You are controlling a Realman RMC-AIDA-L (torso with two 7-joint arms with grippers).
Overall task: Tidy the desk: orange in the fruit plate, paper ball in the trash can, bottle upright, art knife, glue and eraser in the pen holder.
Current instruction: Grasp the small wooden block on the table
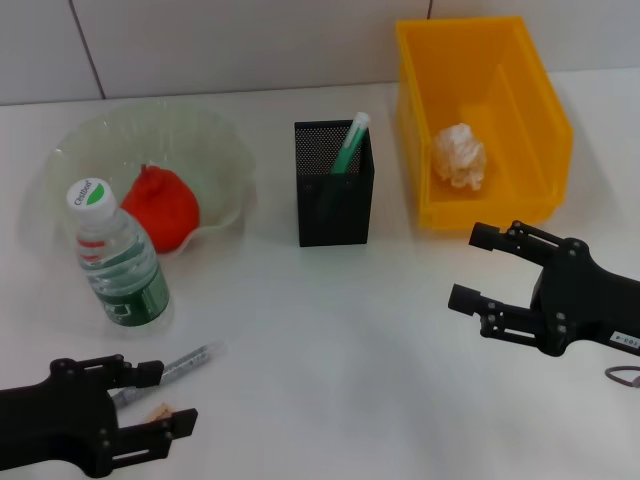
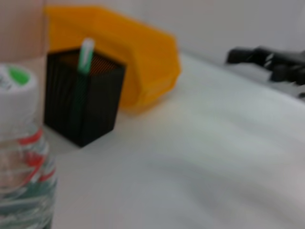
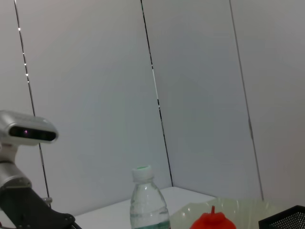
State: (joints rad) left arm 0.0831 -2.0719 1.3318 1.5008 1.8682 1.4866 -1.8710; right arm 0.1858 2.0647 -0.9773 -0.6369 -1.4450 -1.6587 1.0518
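Bottle [image 1: 122,255] upright | head view alone: art knife [image 1: 172,369] between spread left gripper [image 1: 160,398] fingers; right gripper [image 1: 478,265] spread

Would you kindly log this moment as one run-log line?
left gripper: open, over silver art knife | right gripper: open, idle | clear plastic bottle: upright

Head camera looked down over whole worktop [image 1: 330,330]. Left wrist camera sat low, close behind bottle [image 2: 21,157], apparently facing pen holder [image 2: 83,102]. Right wrist camera tilted up at wall; shared bottle [image 3: 147,202].
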